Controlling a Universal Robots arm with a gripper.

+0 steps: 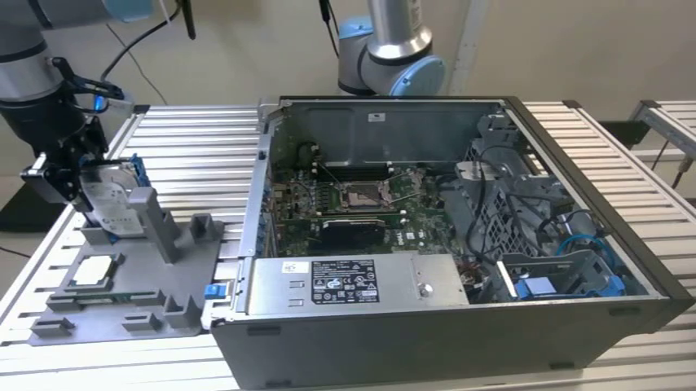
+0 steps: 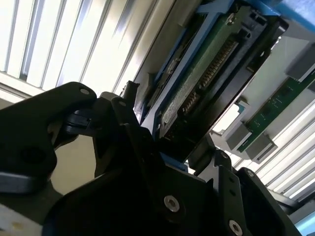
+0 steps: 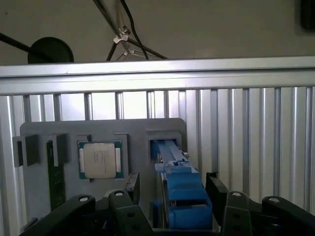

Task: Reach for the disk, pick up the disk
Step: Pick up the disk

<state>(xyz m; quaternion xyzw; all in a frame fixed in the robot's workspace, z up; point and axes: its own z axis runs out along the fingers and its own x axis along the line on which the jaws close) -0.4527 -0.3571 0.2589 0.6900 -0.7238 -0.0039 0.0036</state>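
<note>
Bench (image 1: 185, 122): ribbed aluminium, under the grey holder.
Grey holder (image 1: 163, 277): moulded tray with slots.
Disk (image 1: 111, 198): silver, white label, blue rails; stands tilted in the holder's slot.
Pincer (image 3: 173, 191): mine, astride the disk's upper end; gripping or not, I cannot tell.

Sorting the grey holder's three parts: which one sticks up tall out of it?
The disk, the silver drive with blue rails, standing on edge. The square chip and the green stick sit low in the grey holder.
</note>
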